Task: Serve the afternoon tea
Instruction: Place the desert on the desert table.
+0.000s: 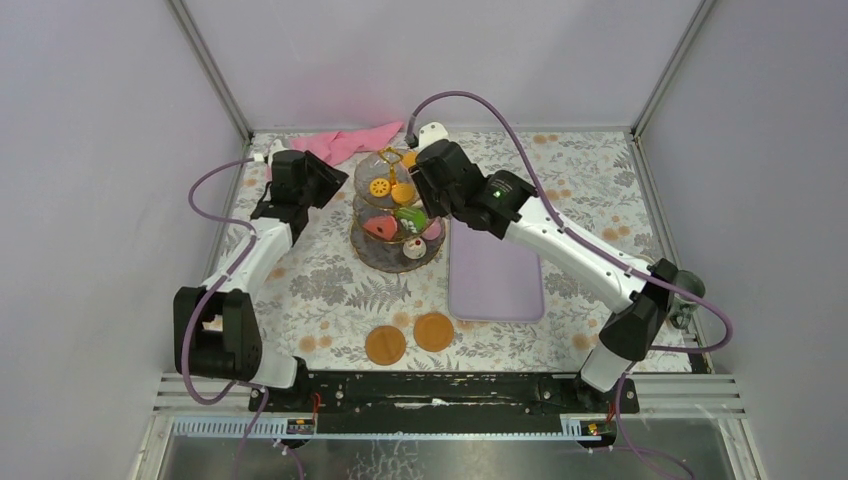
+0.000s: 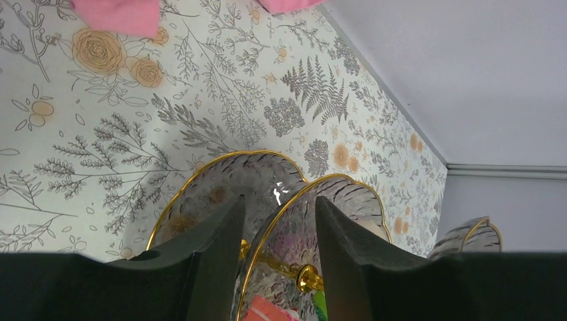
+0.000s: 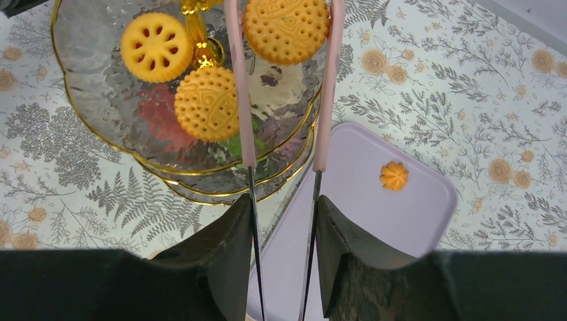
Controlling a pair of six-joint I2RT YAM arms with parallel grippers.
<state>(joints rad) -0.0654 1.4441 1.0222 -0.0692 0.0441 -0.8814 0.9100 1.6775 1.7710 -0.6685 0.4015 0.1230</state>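
top external camera looked down from high behind the near edge, taking in the whole surface (image 1: 320, 290). left wrist camera sat low and close beside the glass stand (image 2: 224, 175), facing the back wall (image 2: 468, 67). right wrist camera looked down along the pink tongs (image 3: 240, 80) onto the stand's top tier, close. all three shared the stand.
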